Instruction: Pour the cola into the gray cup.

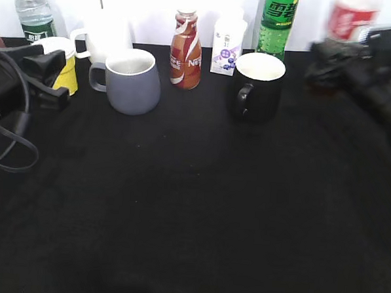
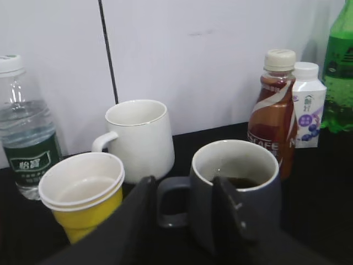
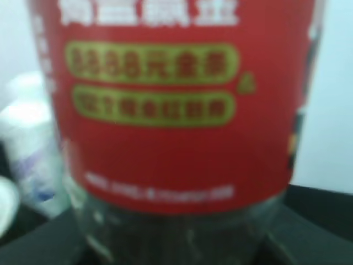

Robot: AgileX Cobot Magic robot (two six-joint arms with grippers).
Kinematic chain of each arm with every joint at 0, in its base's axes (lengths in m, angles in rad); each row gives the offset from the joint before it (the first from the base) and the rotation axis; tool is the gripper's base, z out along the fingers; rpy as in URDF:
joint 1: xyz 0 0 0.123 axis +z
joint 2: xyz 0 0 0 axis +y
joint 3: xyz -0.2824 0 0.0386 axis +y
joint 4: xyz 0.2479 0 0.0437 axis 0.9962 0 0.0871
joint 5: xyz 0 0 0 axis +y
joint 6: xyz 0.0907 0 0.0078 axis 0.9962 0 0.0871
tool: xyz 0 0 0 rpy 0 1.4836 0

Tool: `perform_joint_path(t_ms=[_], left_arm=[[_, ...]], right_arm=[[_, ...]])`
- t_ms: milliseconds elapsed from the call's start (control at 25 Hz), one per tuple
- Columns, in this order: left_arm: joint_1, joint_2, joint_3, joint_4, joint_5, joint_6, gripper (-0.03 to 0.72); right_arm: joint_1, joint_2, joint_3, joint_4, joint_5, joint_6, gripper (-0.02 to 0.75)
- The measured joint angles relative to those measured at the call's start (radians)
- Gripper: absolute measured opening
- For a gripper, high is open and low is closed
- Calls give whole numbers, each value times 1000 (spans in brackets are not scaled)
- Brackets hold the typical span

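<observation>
The cola bottle (image 1: 349,20) is held in the air at the back right, blurred, and its red label fills the right wrist view (image 3: 165,110). My right gripper (image 1: 334,68) is around its lower part and looks shut on it; the fingers are hidden in the wrist view. The gray cup (image 1: 133,87) stands back left, handle to the left. In the left wrist view the gray cup (image 2: 263,207) holds a little dark liquid. My left gripper (image 1: 58,80) is open and empty, left of the cup, its fingers (image 2: 185,221) framing the handle only in its wrist view.
Along the back stand a water bottle (image 1: 35,10), a white mug (image 1: 106,33), a yellow paper cup (image 1: 62,61), the Nescafe bottle (image 1: 186,51), a small carton (image 1: 227,46) and a green soda bottle (image 1: 276,23). A black mug (image 1: 258,84) stands in front of the green soda bottle.
</observation>
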Motion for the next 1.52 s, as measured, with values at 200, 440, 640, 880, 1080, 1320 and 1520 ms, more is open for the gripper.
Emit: perform_joint_path(t_ms=[200,440,640,880,1080,1320,1520], left_arm=[[0,0,0,1,13,0,261],[0,0,0,8,14,0,261],[0,0,0,10,16,0,261],[0,0,0,10,17,-1,261],[0,0,0,11,20,-1,261],[0,-92,0,13,159,-1,261],[0,-281,-5,-33,555,44,261]], right_arm=[[-6,117,-166,-151,24,87,366],[-28,128,-175,-222,75,113,447],[-28,128,-175,-230,81,128,557],[-37,63,-79,-209,87,113,557],[-71,-12,47,-189,74,109,557],[-72,-246,232,-197,152,185,558],[-61,-603,244,-808,749,787,556]])
